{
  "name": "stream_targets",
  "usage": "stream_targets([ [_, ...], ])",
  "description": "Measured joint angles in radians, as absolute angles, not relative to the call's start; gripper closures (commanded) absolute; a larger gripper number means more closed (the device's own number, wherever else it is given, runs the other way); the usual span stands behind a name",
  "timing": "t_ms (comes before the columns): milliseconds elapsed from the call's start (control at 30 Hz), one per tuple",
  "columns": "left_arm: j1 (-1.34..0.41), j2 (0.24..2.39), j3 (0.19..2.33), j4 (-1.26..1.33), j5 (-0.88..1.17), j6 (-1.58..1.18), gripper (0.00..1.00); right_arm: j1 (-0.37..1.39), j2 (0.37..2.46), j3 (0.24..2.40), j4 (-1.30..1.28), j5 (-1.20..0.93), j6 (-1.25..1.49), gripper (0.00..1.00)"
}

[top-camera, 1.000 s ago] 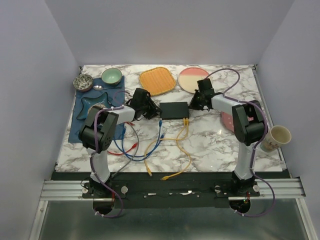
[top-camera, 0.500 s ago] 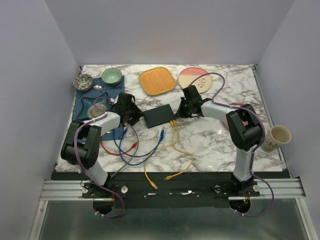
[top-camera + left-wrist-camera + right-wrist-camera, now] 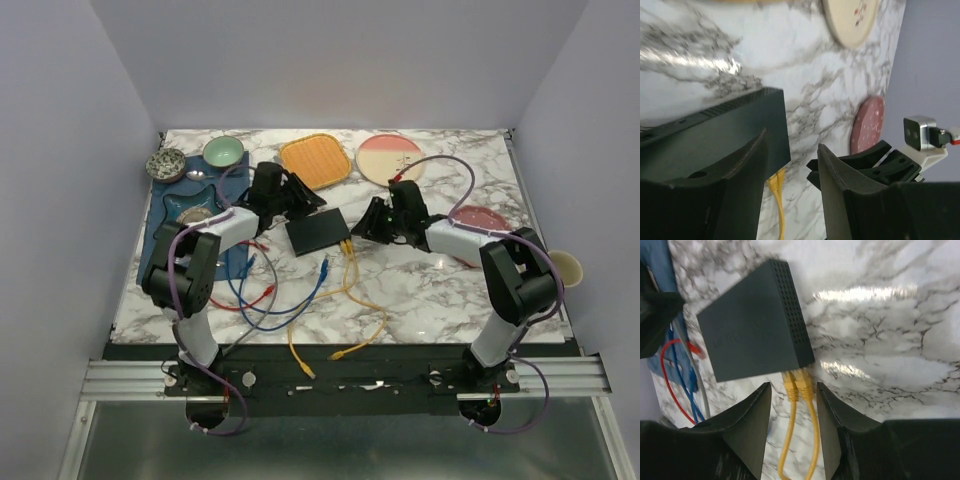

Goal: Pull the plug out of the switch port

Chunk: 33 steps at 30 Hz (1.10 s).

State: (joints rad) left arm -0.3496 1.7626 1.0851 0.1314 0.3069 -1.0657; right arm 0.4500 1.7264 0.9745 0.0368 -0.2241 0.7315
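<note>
The switch point(image 3: 318, 231) is a flat dark box lying slanted on the marble table point(image 3: 440, 290). Two yellow plugs point(image 3: 345, 246) sit side by side in the ports at its near right corner. In the right wrist view these plugs point(image 3: 799, 384) lie between the fingers of my open right gripper point(image 3: 793, 386), which touches neither; the switch point(image 3: 750, 340) is just beyond. My left gripper point(image 3: 300, 200) hovers open at the switch's far side. In its wrist view the left gripper point(image 3: 790, 150) straddles a corner of the switch point(image 3: 715, 135), above a yellow plug point(image 3: 776, 182).
Blue and red cables point(image 3: 268, 300) and the yellow cables' loose ends point(image 3: 340, 352) trail toward the near edge. An orange square plate point(image 3: 315, 162), a cream plate point(image 3: 389, 158), a red plate point(image 3: 480, 218), a cup point(image 3: 565, 265) and a blue mat point(image 3: 190, 215) with bowls ring the area.
The switch slid left and turned slantwise, then stayed put. My right gripper opened and drew back to the plugs. My left gripper rose from the switch's left to its far side.
</note>
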Motion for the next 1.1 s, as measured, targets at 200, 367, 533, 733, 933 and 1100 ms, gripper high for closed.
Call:
stream_targets([
  [200,-0.418,1.925,1.049,0.216,0.484,-1.114,0.53,0.409,1.774,0.844,0.190,-0.389,0.795,0.50],
  [367,-0.420,1.926,1.046,0.241,0.502,-1.119,0.53,0.364,1.813,0.823,0.303,-0.467,0.847,0.51],
  [533,-0.407,1.943,1.046,0.241,0.506,-1.132,0.53,0.352,1.886,0.823,0.413,-0.543,0.901,0.52],
  [733,-0.391,1.946,1.046,0.246,0.510,-1.143,0.53,0.349,1.927,0.823,0.485,-0.608,0.930,0.54],
  [933,-0.385,1.948,1.046,0.247,0.512,-1.151,0.53,0.349,1.940,0.825,0.496,-0.623,0.933,0.58],
  [1100,-0.385,1.949,1.046,0.250,0.513,-1.153,0.53,0.349,1.948,0.833,0.493,-0.623,0.928,0.59],
])
